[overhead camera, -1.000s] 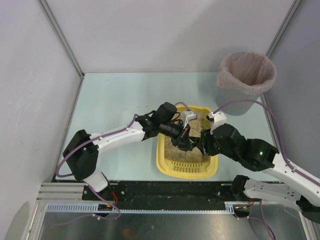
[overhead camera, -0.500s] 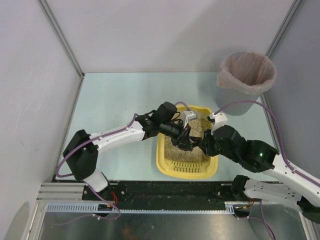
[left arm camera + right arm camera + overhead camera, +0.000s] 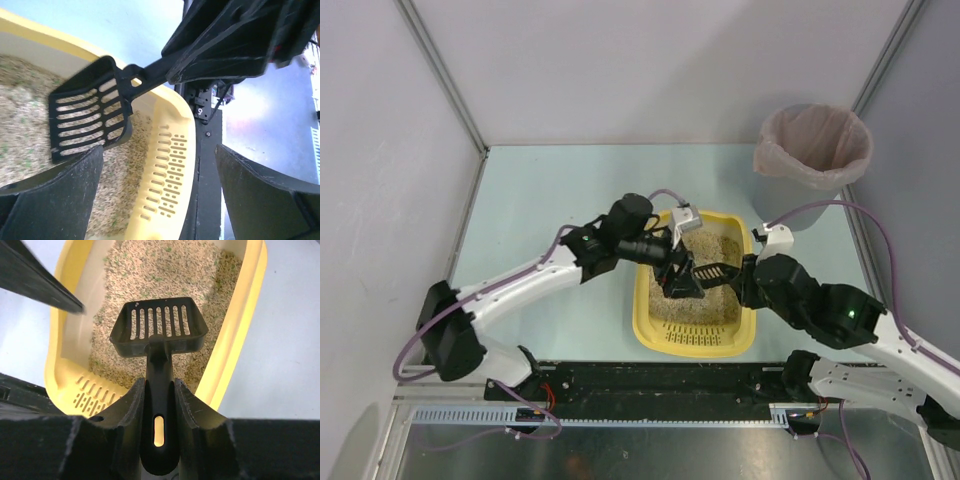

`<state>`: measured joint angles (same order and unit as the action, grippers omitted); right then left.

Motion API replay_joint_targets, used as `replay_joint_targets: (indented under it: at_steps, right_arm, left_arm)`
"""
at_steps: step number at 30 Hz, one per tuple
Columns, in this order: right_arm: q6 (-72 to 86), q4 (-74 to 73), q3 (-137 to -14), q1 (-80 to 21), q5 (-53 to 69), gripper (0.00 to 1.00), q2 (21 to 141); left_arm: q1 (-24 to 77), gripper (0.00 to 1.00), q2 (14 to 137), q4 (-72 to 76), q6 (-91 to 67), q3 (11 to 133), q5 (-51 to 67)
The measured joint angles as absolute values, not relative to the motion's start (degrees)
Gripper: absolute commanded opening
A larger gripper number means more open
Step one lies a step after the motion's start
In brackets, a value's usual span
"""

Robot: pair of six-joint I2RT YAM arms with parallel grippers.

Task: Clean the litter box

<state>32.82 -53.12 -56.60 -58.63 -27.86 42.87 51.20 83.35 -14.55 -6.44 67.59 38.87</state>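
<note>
Right tool (image 3: 159,390): closed on the handle of the black slotted plastic scoop (image 3: 159,325), with one finger on either side of the handle. In the top view the scoop head points to 9 o'clock and hangs over the beige granular litter (image 3: 160,270). Contact between head and litter cannot be confirmed.

Left tool (image 3: 157,195): fingers spread wide, nothing held between them. It is positioned above the 9 o'clock half of the shallow yellow plastic rectangular litter box (image 3: 692,340), just beside the scoop head.

Litter box: resting flat on the pale blue-green table (image 3: 550,190), at 6 o'clock of the table's middle and near the arm bases. The slotted rim is at its 6 o'clock end. Litter covers the floor of the box.

Grey round bin with pinkish bag liner (image 3: 812,150): upright at 2 o'clock from the litter box and close beside it, in the table's far right corner.
</note>
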Motion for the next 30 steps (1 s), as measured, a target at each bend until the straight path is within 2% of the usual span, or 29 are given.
replay_joint_targets:
  at_steps: [11, 19, 30]
  right_arm:
    - [41.19, -56.4, -57.93, -58.63, -30.85, 0.0, 50.28]
    - [43.94, -55.9, -58.76, -56.8, -32.32, 0.0, 55.16]
    - [43.57, -53.06, -58.92, -51.77, -32.03, 0.0, 60.38]
  left_arm:
    - [36.51, 1.0, 72.14, -14.48, -7.09, 66.22, 26.3]
    - [36.62, 1.0, 64.6, -14.7, -5.87, 63.9, 16.93]
    - [36.62, 1.0, 64.53, -15.7, -4.99, 63.09, 13.45]
